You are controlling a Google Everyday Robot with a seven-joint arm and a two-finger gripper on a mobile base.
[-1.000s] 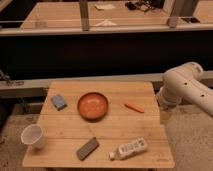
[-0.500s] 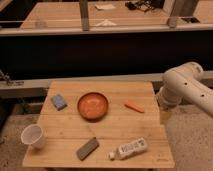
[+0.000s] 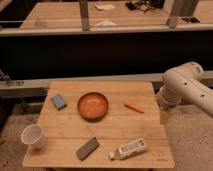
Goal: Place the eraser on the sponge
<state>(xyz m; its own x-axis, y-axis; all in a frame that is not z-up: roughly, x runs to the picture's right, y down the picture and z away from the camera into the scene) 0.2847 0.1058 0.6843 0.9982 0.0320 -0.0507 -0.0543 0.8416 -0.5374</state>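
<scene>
Grey eraser [image 3: 87,148] lower centre, lying flat, well apart from blue sponge [image 3: 58,102] upper left | gripper [image 3: 165,114] right edge, aperture: cannot tell | step: likely approach | next: reach across, align over eraser's narrow sides

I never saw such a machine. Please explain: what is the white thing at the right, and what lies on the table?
The white thing is a robot's arm. Its gripper, the part that grasps, hangs at the arm's lower end, beside the right edge of the table. One camera looks down on this wooden table; where it is mounted is unknown. On the table: a blue sponge at back left, an orange bowl in the middle, a carrot to its right, a white cup at front left, a grey eraser and a white bottle lying at the front. The eraser is on the table, not held.
</scene>
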